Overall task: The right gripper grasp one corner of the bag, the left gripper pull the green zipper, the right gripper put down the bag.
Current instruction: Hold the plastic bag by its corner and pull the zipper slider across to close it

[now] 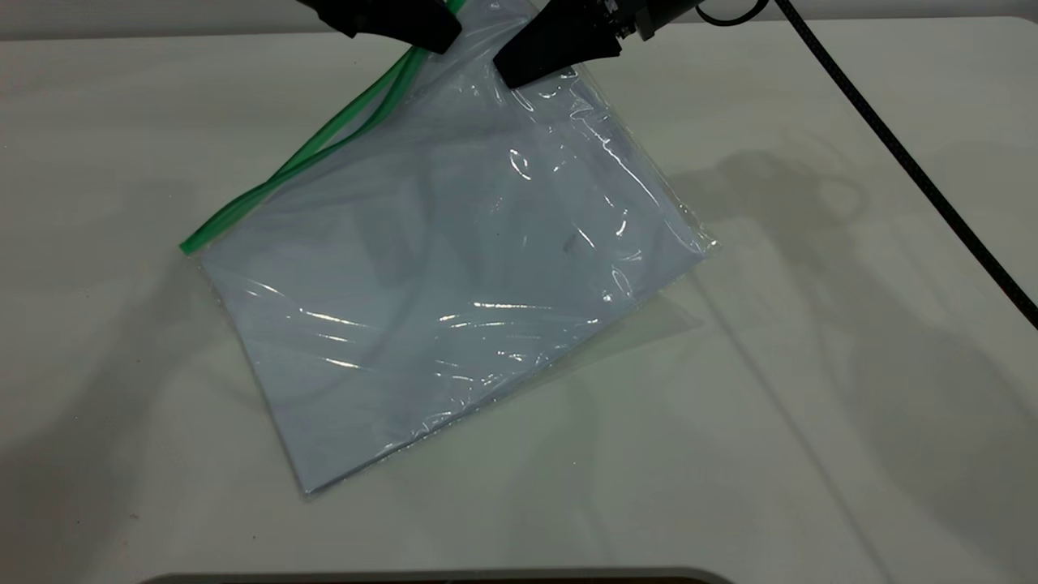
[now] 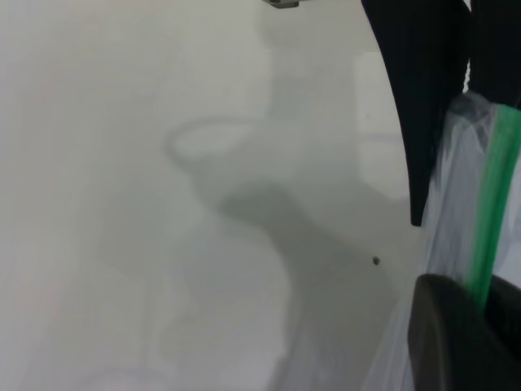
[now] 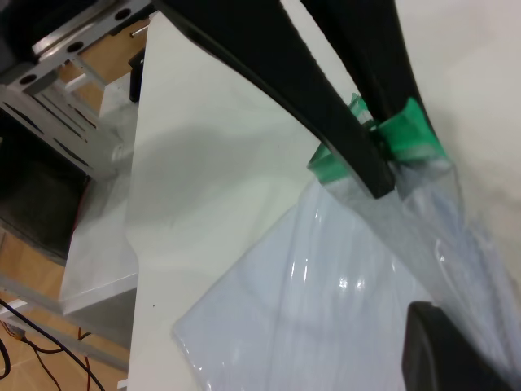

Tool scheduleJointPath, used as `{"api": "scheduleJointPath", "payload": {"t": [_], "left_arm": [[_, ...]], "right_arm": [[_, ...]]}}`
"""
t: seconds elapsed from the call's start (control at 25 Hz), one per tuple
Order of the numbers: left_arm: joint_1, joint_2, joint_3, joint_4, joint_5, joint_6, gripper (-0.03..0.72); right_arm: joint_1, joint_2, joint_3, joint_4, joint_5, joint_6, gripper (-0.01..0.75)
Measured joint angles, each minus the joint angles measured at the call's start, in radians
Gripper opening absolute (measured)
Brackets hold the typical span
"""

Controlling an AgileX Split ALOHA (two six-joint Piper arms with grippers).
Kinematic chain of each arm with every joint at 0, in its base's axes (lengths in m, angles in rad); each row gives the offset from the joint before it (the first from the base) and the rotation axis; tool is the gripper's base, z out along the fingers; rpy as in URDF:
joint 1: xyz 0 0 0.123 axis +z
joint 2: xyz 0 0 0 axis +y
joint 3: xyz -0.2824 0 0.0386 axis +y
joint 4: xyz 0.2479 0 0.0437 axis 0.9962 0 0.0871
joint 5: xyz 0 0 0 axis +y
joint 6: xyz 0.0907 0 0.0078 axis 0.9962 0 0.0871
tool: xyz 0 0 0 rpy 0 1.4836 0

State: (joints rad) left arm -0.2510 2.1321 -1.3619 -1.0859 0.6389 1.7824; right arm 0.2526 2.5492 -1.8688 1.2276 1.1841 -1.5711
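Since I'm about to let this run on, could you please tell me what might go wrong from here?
The right end effector pinches only thin plastic at the bag corner, so a pull could slip it free. The left end effector sits on the green zipper, whose two strips gape apart; it may drag the strip. The bag's low corner could skid on the table.

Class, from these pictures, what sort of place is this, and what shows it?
Probably a robotics lab or test bench: a bare white table, two black grippers, left and right, holding a clear bag, and metal framing with loose wires beside the table.
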Motion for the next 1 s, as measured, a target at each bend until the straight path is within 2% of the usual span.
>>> {"api": "scheduleJointPath", "payload": {"t": [0.56, 0.72, 0.84, 1.0], "left_arm": [[0.059, 0.014, 0.001, 0.036, 0.062, -0.047, 0.083], [0.060, 0.014, 0.001, 0.106, 0.062, -0.086, 0.089], [0.071, 0.017, 0.010, 0.212, 0.071, -0.126, 0.089], [0.073, 0.018, 0.010, 0.262, 0.075, -0.153, 0.091]], "right_arm": [[-0.011, 0.000, 0.000, 0.039, 0.010, 0.000, 0.034], [-0.025, 0.000, 0.000, 0.038, 0.016, 0.000, 0.034], [-0.049, 0.000, 0.000, 0.049, -0.004, 0.006, 0.034], [-0.062, 0.000, -0.008, 0.056, -0.020, 0.007, 0.034]]}}
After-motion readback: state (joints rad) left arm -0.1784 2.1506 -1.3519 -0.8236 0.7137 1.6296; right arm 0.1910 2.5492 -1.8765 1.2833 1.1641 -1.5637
